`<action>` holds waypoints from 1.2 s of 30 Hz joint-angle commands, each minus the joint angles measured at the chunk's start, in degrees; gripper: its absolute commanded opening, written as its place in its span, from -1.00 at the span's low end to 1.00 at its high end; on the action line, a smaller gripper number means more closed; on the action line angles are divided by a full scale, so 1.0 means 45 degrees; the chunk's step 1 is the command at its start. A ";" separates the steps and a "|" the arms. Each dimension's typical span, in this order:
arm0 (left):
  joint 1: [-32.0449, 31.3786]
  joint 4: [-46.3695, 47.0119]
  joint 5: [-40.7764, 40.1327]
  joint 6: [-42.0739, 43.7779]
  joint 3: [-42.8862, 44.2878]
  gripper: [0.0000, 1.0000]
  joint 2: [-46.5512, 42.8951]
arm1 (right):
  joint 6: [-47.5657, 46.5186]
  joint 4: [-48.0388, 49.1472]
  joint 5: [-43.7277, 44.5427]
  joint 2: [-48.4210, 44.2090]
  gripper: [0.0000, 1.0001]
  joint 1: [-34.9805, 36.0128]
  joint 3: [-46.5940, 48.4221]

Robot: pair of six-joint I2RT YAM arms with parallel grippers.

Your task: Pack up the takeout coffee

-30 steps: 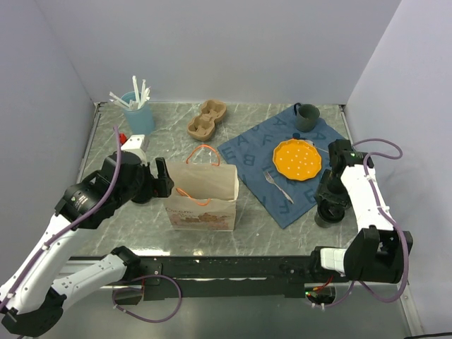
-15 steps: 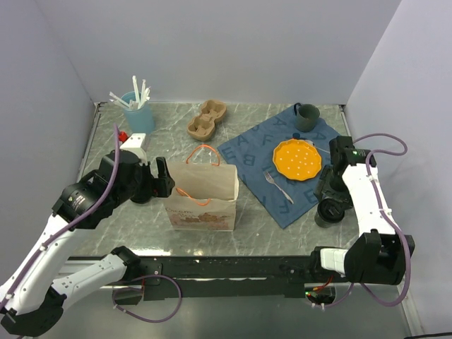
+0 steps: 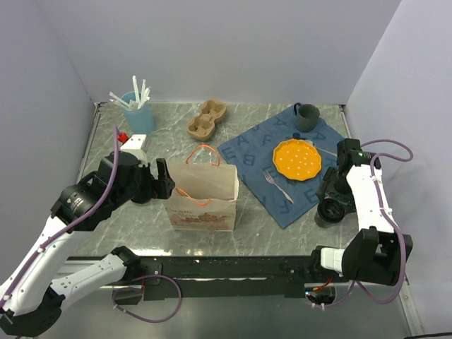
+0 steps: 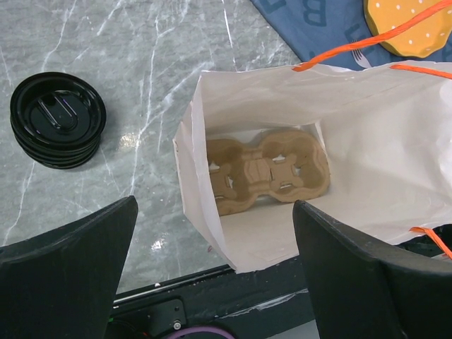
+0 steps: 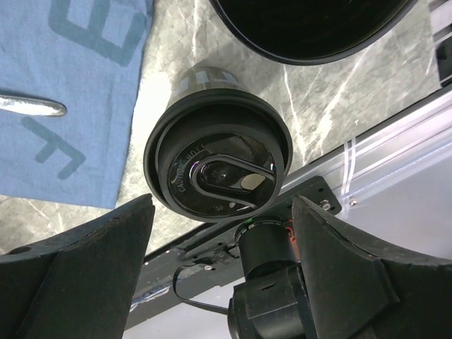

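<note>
The takeout coffee (image 5: 217, 161) is a small black cup with a black lid. It stands on the marble table just off the blue cloth's near right corner, and it also shows in the top view (image 3: 329, 212). My right gripper (image 5: 220, 206) is open and empty, above the cup, with a finger on each side of it; in the top view (image 3: 332, 195) it sits just behind the cup. The white paper bag (image 3: 203, 194) with orange handles stands open at centre left. My left gripper (image 4: 215, 206) is open and empty over the bag's left edge (image 3: 161, 185). A cardboard cup carrier (image 4: 268, 169) lies inside the bag.
A stack of black lids (image 4: 58, 120) lies left of the bag. A second cup carrier (image 3: 207, 119), a light-blue cup of white sticks (image 3: 138, 113) and a teal mug (image 3: 306, 116) stand at the back. An orange plate (image 3: 297, 158) and fork (image 3: 277, 185) lie on the blue cloth (image 3: 254, 152). A large black round rim (image 5: 311, 28) is behind the cup.
My right gripper has drawn back and up from the coffee cup, which now shows more fully. The left arm has barely shifted.
</note>
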 commanded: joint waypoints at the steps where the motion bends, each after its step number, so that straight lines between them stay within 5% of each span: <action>1: -0.0109 0.0084 -0.0323 0.0237 0.0252 0.95 -0.0009 | 0.0446 0.0310 0.0029 0.0173 0.73 -0.0155 -0.0295; 36: -0.0246 0.0142 -0.0539 0.0354 0.0760 0.96 0.0303 | 0.0290 0.0232 -0.0966 -0.1250 0.30 -0.0019 -0.1175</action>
